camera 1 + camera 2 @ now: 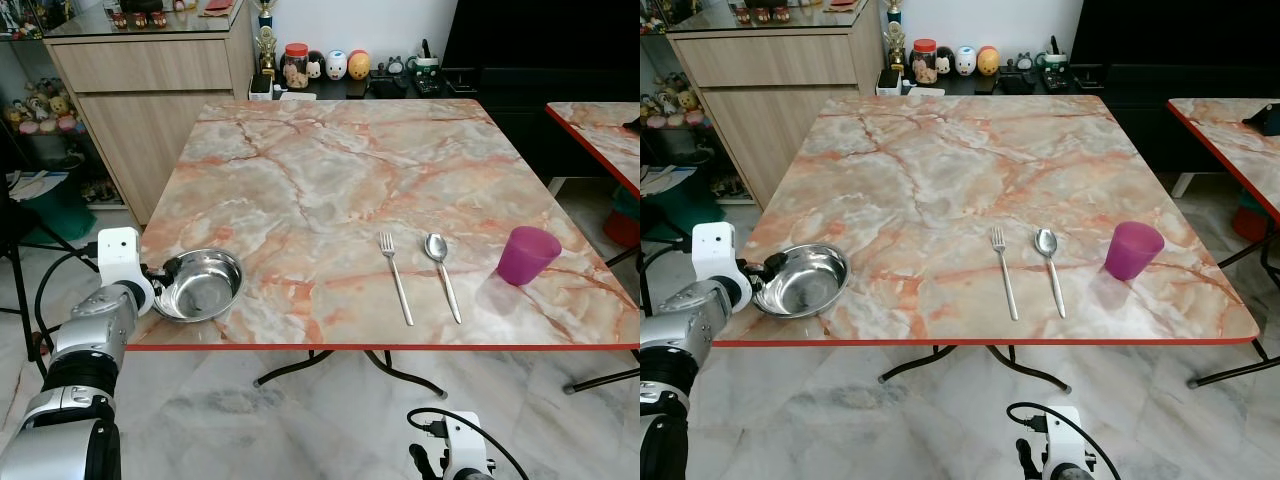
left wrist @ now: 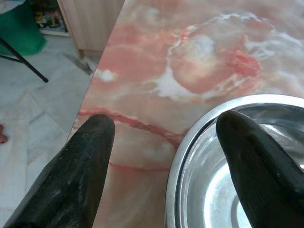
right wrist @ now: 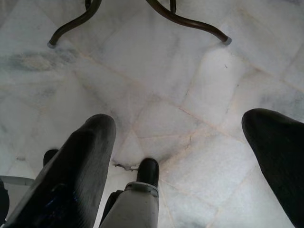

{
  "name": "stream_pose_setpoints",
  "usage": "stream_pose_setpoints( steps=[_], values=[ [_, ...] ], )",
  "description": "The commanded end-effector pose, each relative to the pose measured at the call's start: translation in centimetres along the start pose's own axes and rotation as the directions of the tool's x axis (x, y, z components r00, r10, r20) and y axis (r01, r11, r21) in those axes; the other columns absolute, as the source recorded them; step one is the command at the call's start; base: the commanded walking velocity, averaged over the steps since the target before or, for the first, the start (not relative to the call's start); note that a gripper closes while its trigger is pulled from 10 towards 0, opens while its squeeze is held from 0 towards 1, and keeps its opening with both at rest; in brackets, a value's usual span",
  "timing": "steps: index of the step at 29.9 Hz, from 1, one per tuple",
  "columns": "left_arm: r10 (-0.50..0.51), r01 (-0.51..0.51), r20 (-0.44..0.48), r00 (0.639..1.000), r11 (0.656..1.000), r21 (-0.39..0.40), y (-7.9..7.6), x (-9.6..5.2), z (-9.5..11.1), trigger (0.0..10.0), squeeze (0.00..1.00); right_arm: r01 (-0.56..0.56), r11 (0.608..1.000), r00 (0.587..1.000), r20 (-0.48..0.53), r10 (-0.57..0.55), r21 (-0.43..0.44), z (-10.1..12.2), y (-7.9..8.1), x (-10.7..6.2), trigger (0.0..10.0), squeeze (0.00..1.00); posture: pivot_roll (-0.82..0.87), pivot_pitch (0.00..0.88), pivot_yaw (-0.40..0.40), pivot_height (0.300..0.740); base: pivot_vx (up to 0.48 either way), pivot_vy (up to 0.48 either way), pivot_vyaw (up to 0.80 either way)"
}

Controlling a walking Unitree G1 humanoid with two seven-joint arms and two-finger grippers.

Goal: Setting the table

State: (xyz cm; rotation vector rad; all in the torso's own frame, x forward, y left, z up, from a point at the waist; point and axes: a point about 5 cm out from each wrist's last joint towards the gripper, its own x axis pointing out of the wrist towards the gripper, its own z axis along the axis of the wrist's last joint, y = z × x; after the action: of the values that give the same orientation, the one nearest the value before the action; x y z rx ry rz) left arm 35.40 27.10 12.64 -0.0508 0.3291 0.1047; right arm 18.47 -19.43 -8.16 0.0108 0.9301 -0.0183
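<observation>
A home dining area. A marble-patterned table [image 1: 330,170] with a red edge stands on a pale marble floor [image 1: 300,420], laid with a fork [image 1: 396,277], spoon [image 1: 442,273], purple cup [image 1: 527,254] and steel bowl [image 1: 200,285]. Behind it are a wooden cabinet [image 1: 150,90], a trophy [image 1: 265,40], and a row of small figurines [image 1: 335,66].

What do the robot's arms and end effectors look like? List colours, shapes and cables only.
Left arm: ribbed silver segments with black joints, a white boxy wrist module and a looping black cable. Left end effector: two long, rounded black fingers. Right end effector: similar black fingers; white wrist, black cable.
</observation>
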Motion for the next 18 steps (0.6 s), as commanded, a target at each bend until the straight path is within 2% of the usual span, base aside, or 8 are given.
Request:
stream_pose_setpoints(
  steps=[1, 3, 7, 18],
  values=[
    [-0.020, 0.020, -0.007, 1.000, 0.999, 0.026, 0.1, -0.2, 0.4, 10.0, 0.00, 0.000, 1.000, 1.000, -0.010, 0.000, -0.011, -0.1, -0.2, 0.0, 10.0, 0.00, 0.00, 0.000, -0.009, 0.740, 0.000, 0.000, 0.00],
    [-0.024, 0.025, -0.010, 1.000, 0.999, 0.028, 0.1, -0.2, 0.4, 10.0, 0.00, -0.001, 1.000, 1.000, -0.010, 0.000, -0.012, -0.1, -0.2, 0.0, 10.0, 0.00, 0.00, 0.000, -0.009, 0.740, 0.000, 0.000, 0.00],
    [-0.107, 0.111, -0.065, 0.992, 0.992, 0.067, -0.2, -0.4, -0.4, 10.0, 0.00, -0.004, 1.000, 1.000, -0.010, 0.004, -0.013, -0.1, -0.1, 0.0, 10.0, 0.00, 0.01, 0.000, -0.009, 0.740, 0.000, 0.000, 0.00],
    [-0.090, 0.099, -0.085, 0.992, 0.990, 0.100, 0.3, -0.6, -0.9, 10.0, 0.00, -0.009, 1.000, 1.000, -0.010, 0.009, -0.015, -0.1, -0.2, 0.0, 10.0, 0.00, 0.01, 0.000, -0.011, 0.740, 0.000, 0.000, 0.00]
  ],
)
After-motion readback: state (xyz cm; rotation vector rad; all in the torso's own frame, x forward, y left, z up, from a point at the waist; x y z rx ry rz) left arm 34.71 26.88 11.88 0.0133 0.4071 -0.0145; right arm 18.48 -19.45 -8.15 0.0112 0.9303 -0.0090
